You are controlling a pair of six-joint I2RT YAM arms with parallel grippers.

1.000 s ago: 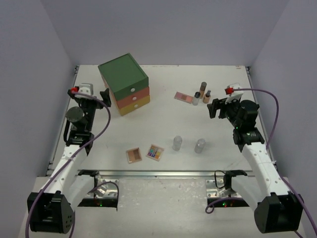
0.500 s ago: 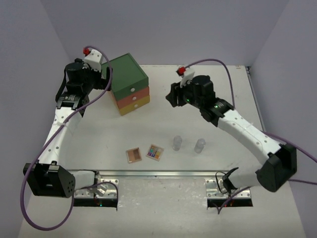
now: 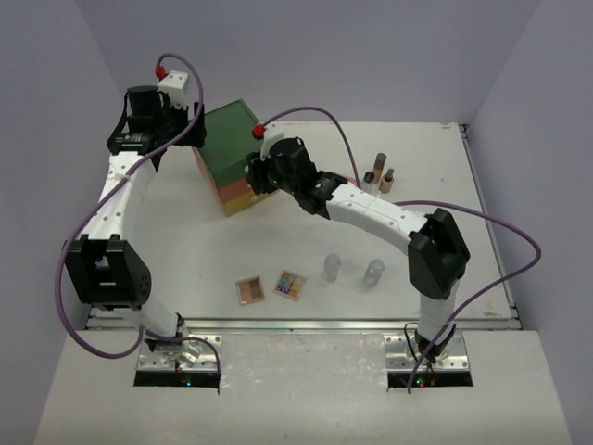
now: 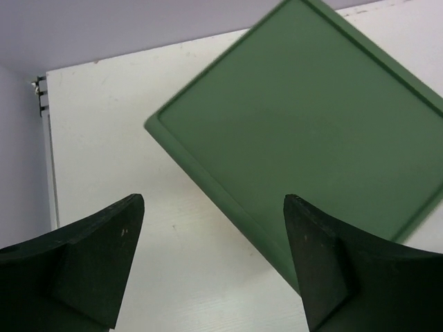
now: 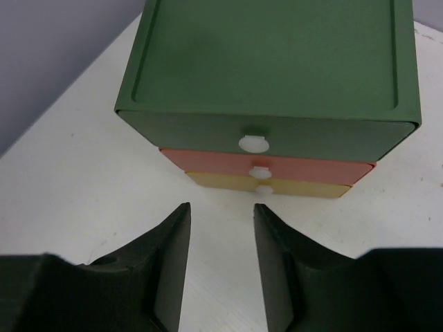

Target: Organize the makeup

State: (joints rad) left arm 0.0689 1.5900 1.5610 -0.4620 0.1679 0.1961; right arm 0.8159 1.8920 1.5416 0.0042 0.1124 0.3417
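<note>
The drawer chest (image 5: 270,55) stands at the back left of the table (image 3: 185,250), and both arms reach to it. Its three drawers are stacked: a green drawer (image 5: 311,135) on top, an orange drawer (image 5: 311,168) under it, and a yellow drawer (image 5: 304,187) lowest. Each has a small white knob at the front. All three are pushed in, so nothing of their insides shows. The left gripper (image 4: 212,207) hangs above the chest's rear left corner with its fingers spread wide and nothing between them. The right gripper (image 5: 221,211) faces the drawer fronts from just in front and a little above. Its fingers are drawn close with a narrow gap left, they grasp nothing, and they do not touch the knobs. All the makeup in sight lies out on the open table, well apart from the chest. A tan palette (image 3: 250,291) and a multicoloured palette (image 3: 290,285) lie flat side by side near the front edge. To their right stand two clear bottles — the left bottle (image 3: 331,268) and the right bottle (image 3: 373,272). At the back right, beyond the right arm, three dark-capped tubes stand close together — a tall tube (image 3: 379,167), a shorter tube (image 3: 387,179) and a third tube (image 3: 369,181).
</note>
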